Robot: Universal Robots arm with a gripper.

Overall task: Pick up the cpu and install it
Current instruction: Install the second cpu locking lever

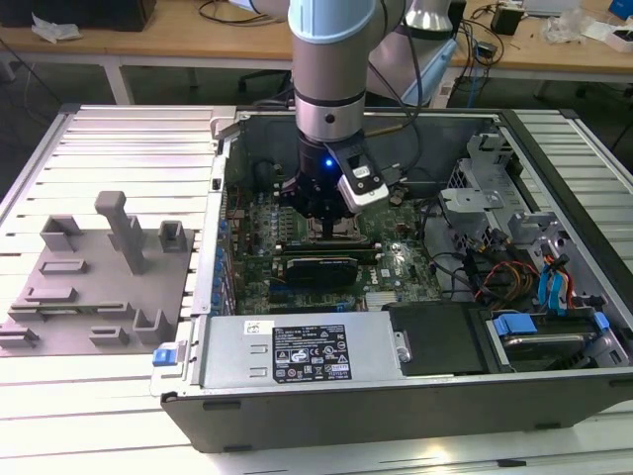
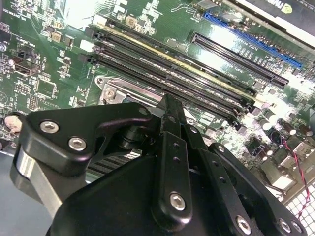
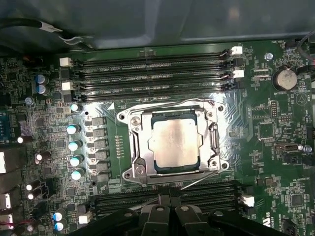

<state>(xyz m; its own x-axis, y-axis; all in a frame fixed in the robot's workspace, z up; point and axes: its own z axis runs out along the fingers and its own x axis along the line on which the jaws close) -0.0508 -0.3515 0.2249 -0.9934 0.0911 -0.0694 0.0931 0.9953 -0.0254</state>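
Cpu [image 3: 174, 144] lies flat inside socket frame [image 3: 136, 146] on motherboard [image 3: 275, 147], directly below pincer [image 3: 169, 209]. We judge placing step done or nearly so; chip apart from pincer. We cannot tell whether pincer clenched or released. In exterior view pincer [image 1: 329, 213] hangs low inside computer case [image 1: 297, 406]. Memory slots [image 3: 147, 73] lie beyond socket.

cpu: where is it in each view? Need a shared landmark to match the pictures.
Exterior view: the spot is hidden under the gripper, over the motherboard.
First wrist view: cpu lies inside the metal socket frame, mid-picture.
Second wrist view: hidden behind the gripper; a socket frame corner shows.
Shared landmark: the memory slots beside the socket.
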